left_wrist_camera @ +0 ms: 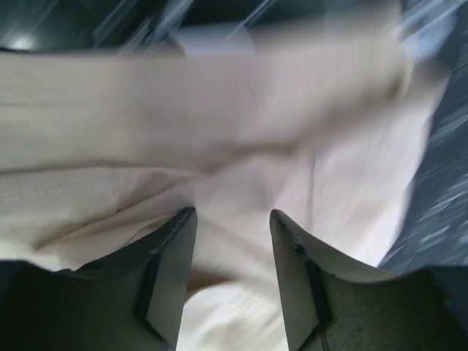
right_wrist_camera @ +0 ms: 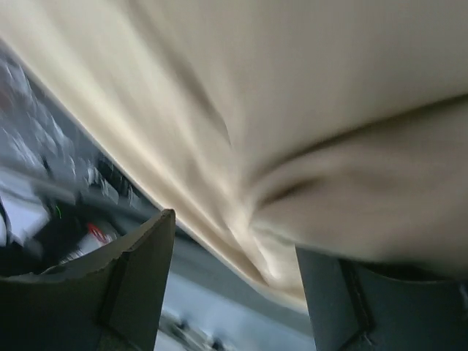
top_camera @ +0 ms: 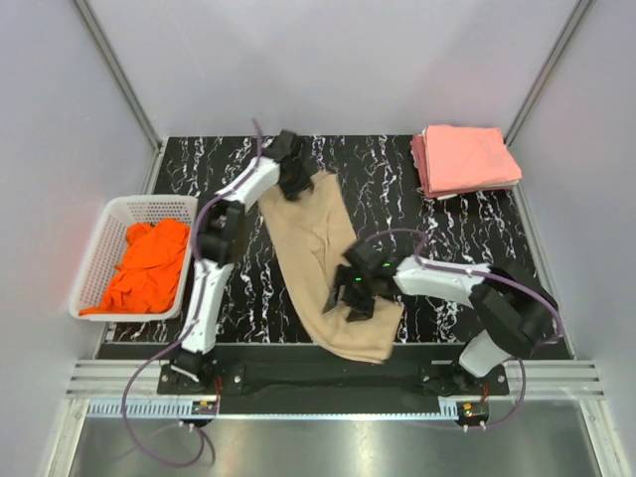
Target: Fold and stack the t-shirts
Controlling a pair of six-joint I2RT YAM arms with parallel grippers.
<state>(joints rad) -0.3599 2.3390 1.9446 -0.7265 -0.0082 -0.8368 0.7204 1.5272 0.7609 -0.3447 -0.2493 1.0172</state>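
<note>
The tan t-shirt (top_camera: pixel 323 258) lies spread in a long diagonal strip across the middle of the table. My left gripper (top_camera: pixel 296 179) is at its far end; its jaws stand partly apart, pressed into the tan cloth (left_wrist_camera: pixel 241 146), which fills the gap. My right gripper (top_camera: pixel 353 290) is over the near part of the shirt, jaws wide open. A fold of tan cloth (right_wrist_camera: pixel 307 110) hangs across them and rests on the right finger (right_wrist_camera: pixel 380 307). The orange t-shirt (top_camera: pixel 149 263) is bunched in the basket. Folded salmon-pink t-shirts (top_camera: pixel 465 159) are stacked at the back right.
The white lattice basket (top_camera: pixel 109 214) stands at the left table edge. Grey walls enclose the table on three sides. Black marble tabletop (top_camera: pixel 467 238) shows between the tan shirt and the pink stack.
</note>
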